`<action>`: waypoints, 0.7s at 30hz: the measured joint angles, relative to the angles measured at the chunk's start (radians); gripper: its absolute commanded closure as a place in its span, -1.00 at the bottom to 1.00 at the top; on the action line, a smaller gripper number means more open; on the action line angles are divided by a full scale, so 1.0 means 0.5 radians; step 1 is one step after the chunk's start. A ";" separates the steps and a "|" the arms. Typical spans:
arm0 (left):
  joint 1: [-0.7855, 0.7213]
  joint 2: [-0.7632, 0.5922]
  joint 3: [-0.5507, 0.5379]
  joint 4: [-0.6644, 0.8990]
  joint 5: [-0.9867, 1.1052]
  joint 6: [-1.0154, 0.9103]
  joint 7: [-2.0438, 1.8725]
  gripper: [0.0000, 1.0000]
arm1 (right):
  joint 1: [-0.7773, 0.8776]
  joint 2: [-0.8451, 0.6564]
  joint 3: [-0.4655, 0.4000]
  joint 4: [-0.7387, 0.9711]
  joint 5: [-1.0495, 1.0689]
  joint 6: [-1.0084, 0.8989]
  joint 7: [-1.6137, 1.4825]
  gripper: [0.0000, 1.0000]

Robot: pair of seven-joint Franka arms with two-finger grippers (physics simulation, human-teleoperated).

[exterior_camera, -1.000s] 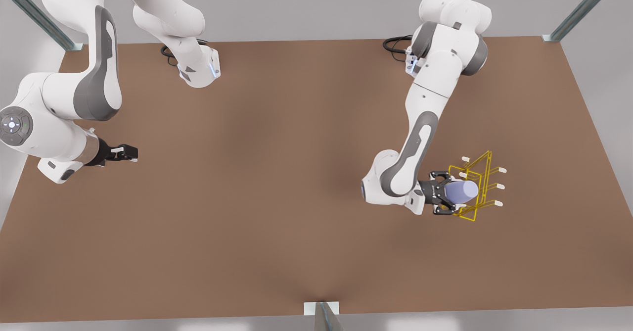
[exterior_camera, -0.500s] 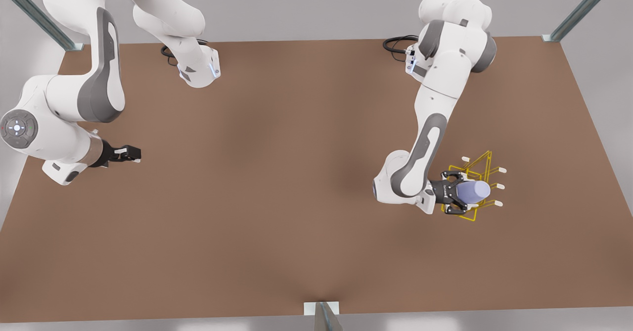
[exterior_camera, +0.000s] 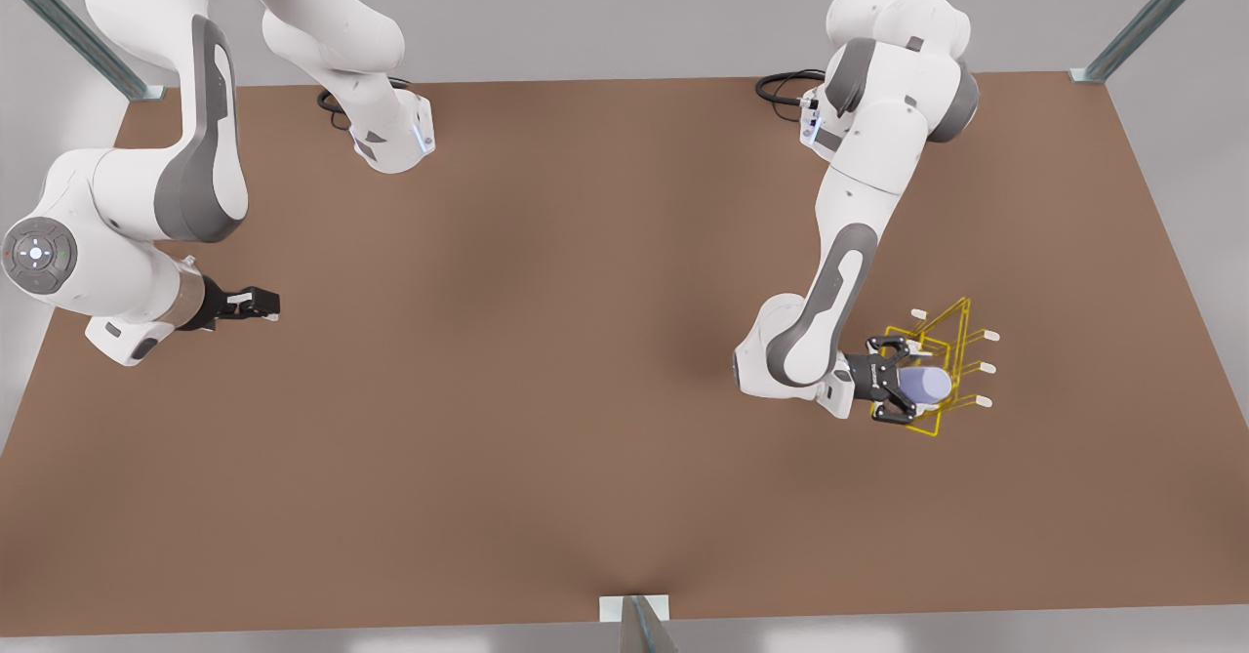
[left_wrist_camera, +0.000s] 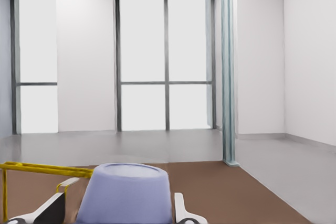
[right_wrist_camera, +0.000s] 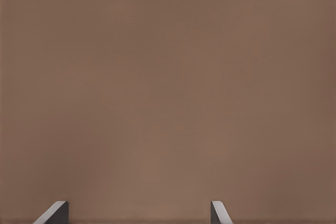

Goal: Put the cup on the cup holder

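The lavender-blue cup (exterior_camera: pixel 927 385) is upside down between the fingers of my left gripper (exterior_camera: pixel 904 382), which is shut on it at the front view's right. It hangs over the near side of the yellow wire cup holder (exterior_camera: pixel 964 341), among the white-tipped pegs. In the left wrist view the cup (left_wrist_camera: pixel 126 192) sits between the two fingers (left_wrist_camera: pixel 181 211), with a yellow bar of the cup holder (left_wrist_camera: pixel 42 169) beside it. My right gripper (exterior_camera: pixel 261 304) waits open at the front view's left, and its fingertips (right_wrist_camera: pixel 220 211) stand apart above bare table.
The brown table (exterior_camera: pixel 546 389) carries only the rack. Both arm bases stand at the far edge. Metal frame posts (exterior_camera: pixel 1151 14) rise at the table's corners, and another post (exterior_camera: pixel 634 624) stands at the middle of the near edge.
My left gripper carried the cup toward the front view's right, over the rack, then dipped a little lower. The right arm shifted only slightly.
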 measured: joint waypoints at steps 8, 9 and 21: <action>-0.073 -0.167 -0.445 -0.001 -0.178 -0.082 -0.031 -1.00 | -0.005 0.000 -0.001 0.004 -0.002 -0.001 0.000 -1.00; -0.068 -0.235 -0.596 0.008 -0.253 -0.103 -0.037 -1.00 | -0.005 0.000 -0.001 0.004 -0.002 -0.002 0.000 -1.00; 0.750 -1.267 -0.347 0.120 -2.020 0.236 1.119 -1.00 | -0.026 0.000 -0.001 0.010 -0.001 -0.001 0.000 -1.00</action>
